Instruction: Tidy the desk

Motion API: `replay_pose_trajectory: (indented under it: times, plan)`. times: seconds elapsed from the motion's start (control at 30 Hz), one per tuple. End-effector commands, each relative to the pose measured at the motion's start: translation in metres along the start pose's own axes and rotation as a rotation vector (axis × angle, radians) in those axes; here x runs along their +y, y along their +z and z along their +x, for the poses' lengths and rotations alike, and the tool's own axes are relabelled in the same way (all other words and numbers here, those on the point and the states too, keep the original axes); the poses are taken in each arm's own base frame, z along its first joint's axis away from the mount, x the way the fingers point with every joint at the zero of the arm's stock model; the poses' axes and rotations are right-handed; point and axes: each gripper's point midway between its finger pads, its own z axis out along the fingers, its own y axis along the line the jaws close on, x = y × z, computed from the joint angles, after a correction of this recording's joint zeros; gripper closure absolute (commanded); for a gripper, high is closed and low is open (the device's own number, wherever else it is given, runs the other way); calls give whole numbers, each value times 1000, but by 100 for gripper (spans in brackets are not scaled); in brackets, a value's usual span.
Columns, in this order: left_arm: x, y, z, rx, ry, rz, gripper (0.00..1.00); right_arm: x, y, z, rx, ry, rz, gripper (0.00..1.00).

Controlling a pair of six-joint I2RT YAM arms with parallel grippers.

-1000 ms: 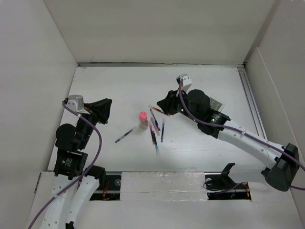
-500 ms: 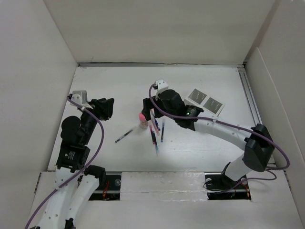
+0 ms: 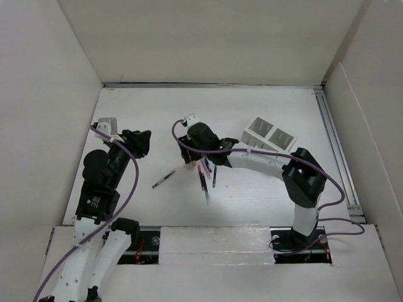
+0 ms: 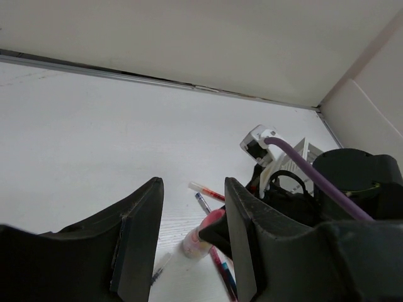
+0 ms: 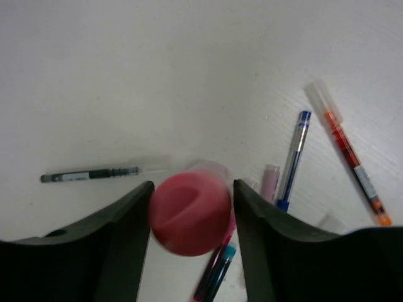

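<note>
The desk (image 3: 145,113) is seen from above as a white tabletop filling the middle of the overhead view, closed in by tall white walls (image 3: 208,38) at the top and both sides. Just left of its centre a pink-capped bottle (image 5: 190,211) is gripped by the right gripper (image 5: 192,185). In the right wrist view the round cap fills the narrow gap between the two dark fingers (image 5: 119,239), which appear pressed against its sides. From above, the bottle is almost wholly hidden under that gripper. In the left wrist view it is shown from the side, tilted, at the lower middle of the frame.

A black pen (image 3: 164,179) lies alone to the lower left of the bottle in the overhead view, and a loose cluster of pens (image 3: 204,177) lies to its lower right. In both wrist views a blue pen (image 5: 295,157) and an orange pen (image 5: 349,160) can be told apart. Two slotted trays (image 3: 269,133) are set side by side in the upper right of the overhead view.

The left gripper (image 3: 143,146) is seen at the left of the overhead view, well apart from the bottle. Its jaws are narrowly parted with nothing between them, as the left wrist view shows.
</note>
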Motion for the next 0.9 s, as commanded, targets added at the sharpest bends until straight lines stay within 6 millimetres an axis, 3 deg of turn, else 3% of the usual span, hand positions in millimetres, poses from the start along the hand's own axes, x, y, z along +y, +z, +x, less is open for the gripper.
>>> replay_pose_trajectory:
  times: [0.0,0.07,0.13,0.23,0.27,0.33,0.37,0.43,0.47,0.5,0.53,0.57,0.6,0.63,0.67,0.7,0.73,0.87]
  plan:
    - [-12,-3,-26,-67,1,34,60,6,3,-27,-59,-5,9,45]
    - [-14,-5,-26,-69,1,50,60,4,6,-20,-30,-1,25,59]
    - [-16,-5,-29,-84,2,58,60,7,-7,-35,-65,17,12,70]
    - [-17,-4,-25,-64,0,63,61,10,-28,-62,-173,58,-11,75]
    - [-17,-4,-24,-60,-2,67,61,10,-51,-84,-240,81,-17,77]
    - [-18,-4,-27,-73,-1,67,61,0,-75,-100,-315,122,20,78]
    - [-17,-4,-27,-73,0,64,61,-8,-105,-125,-404,163,20,78]
    - [-17,-5,-25,-65,-3,67,61,-48,-131,-140,-486,232,117,78]
    - [-18,-6,-25,-68,-2,72,61,-67,-137,-133,-492,270,164,78]
    - [-20,-6,-27,-76,-3,80,61,-90,-168,-143,-565,320,227,78]
    - [-20,-6,-27,-78,-4,84,61,-122,-183,-143,-599,367,304,78]
    - [-21,-6,-27,-74,-6,84,61,-143,-187,-124,-593,393,363,76]
    - [-21,-5,-25,-63,-8,88,61,-184,-228,-116,-691,482,488,75]
    - [-22,-5,-25,-61,-7,92,61,-197,-231,-116,-699,494,519,75]
    - [-23,-6,-24,-60,-8,98,61,-214,-234,-95,-687,515,573,75]
    - [-24,-7,-26,-70,-10,105,61,-234,-259,-90,-738,557,628,75]
    - [-25,-7,-26,-73,-13,106,61,-235,-263,-83,-738,566,630,75]
    - [-27,-3,-21,-48,-21,121,62,-268,-287,-55,-744,622,726,75]
